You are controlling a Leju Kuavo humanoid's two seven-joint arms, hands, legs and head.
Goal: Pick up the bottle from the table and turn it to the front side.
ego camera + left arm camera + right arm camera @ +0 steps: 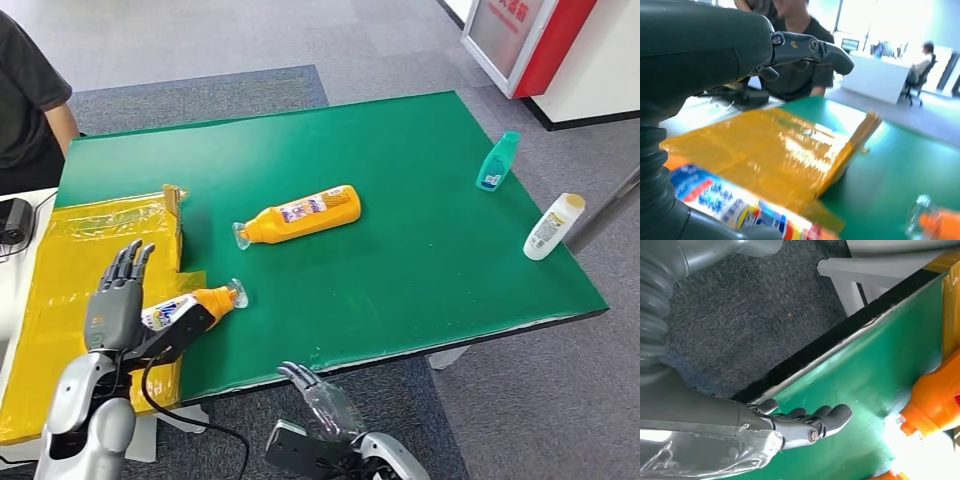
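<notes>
Fingers (130, 262) of the left hand (115, 305) stretched upward while its thumb held the orange bottle (198, 304) above the green worktop (423, 200); the right hand (321, 395) hung empty, fingers loosely apart.

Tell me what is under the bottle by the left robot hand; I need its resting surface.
Its neck and clear cap lie over the green table; the labelled body of the bottle is over yellow sheeting. The left robot hand covers the base end.

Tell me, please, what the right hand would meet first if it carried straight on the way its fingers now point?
Probably the top of the green table: the right hand's fingertips are just above it, past the near edge, fingers aimed up-left, though depth is unclear.
</notes>
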